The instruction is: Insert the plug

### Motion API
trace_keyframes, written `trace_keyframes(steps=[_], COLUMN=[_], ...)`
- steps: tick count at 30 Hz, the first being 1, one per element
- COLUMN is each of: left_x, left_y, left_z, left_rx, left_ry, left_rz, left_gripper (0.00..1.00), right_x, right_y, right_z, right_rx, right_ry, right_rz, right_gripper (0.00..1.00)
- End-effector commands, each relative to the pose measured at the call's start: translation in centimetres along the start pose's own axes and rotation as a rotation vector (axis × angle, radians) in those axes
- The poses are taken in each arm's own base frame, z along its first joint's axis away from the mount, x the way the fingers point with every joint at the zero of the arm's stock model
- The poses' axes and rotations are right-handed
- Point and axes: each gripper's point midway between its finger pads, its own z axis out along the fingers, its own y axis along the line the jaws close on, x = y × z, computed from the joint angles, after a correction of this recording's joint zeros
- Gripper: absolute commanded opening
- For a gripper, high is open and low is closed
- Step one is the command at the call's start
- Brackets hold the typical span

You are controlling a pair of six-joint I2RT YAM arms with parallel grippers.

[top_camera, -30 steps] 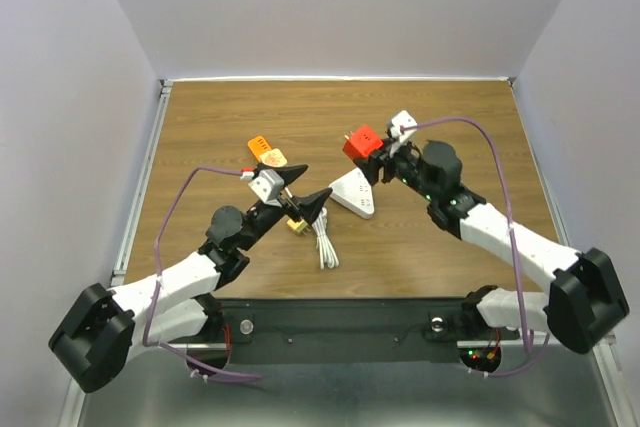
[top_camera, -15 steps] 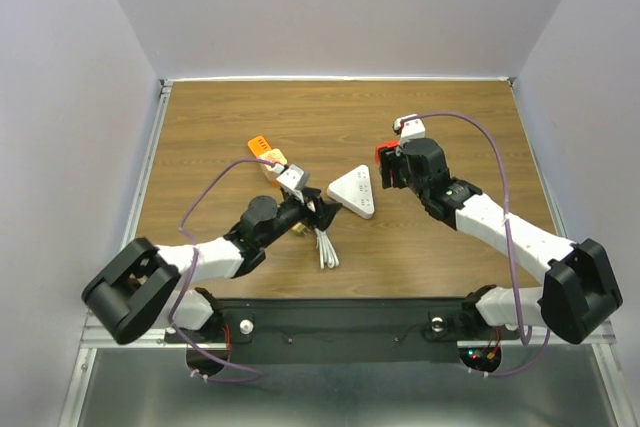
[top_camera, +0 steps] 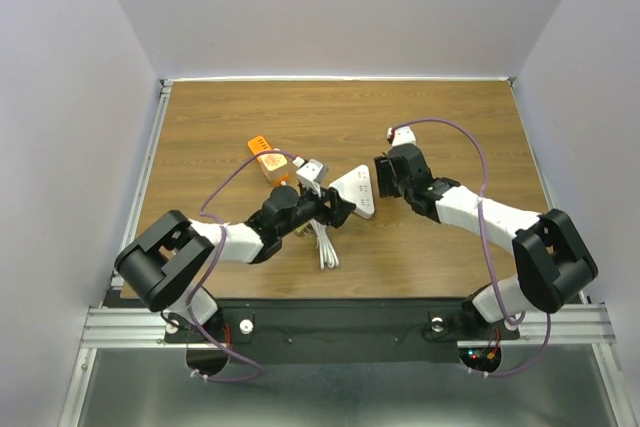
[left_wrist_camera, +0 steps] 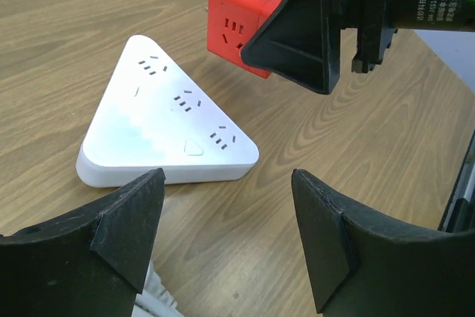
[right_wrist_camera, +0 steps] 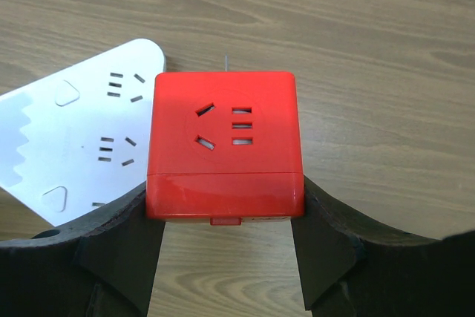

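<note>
We note the power strip [top_camera: 356,193] lying flat near the middle of the worktop [top_camera: 450,117]. The socket cube [right_wrist_camera: 225,139] sits between the fingers of the right pincer [top_camera: 384,175], just right of the strip. From the right wrist, its left side overlaps the strip's edge, and we cannot tell whether the two touch. The left pincer [left_wrist_camera: 226,206] is left of the strip and nearer than it, apart from it, with nothing between its fingers. A coiled cable [top_camera: 326,247] lies on the worktop on that pincer's near side. A small loose part [top_camera: 264,155] lies further left and behind.
</note>
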Motion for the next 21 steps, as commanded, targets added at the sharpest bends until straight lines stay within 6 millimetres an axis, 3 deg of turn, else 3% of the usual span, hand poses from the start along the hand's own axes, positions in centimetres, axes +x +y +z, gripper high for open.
trace_keyframes(steps=[1, 4, 11, 21], left_x=[-1.4, -0.7, 0.6, 2.0], left_y=[-1.2, -0.6, 0.4, 1.3], left_z=[1.7, 2.5, 2.5, 3.0], left_rx=[0.045, 0.023, -0.016, -0.042], left_ry=[-0.022, 0.007, 0.033, 0.069], left_rz=[-0.004, -0.007, -0.013, -0.014], left_gripper=[0.79, 0.79, 0.79, 0.79], right_x=[-0.7, -0.1, 1.3, 1.3], right_y=[-0.1, 0.1, 0.8, 1.7], right_z=[0.8, 1.0, 1.2, 1.4], right_rx=[0.025, 0.010, -0.031, -0.074], right_ry=[-0.034, -0.017, 0.020, 0.006], right_rz=[0.035, 0.032, 0.034, 0.043], right_gripper=[0.00, 0.00, 0.00, 0.00])
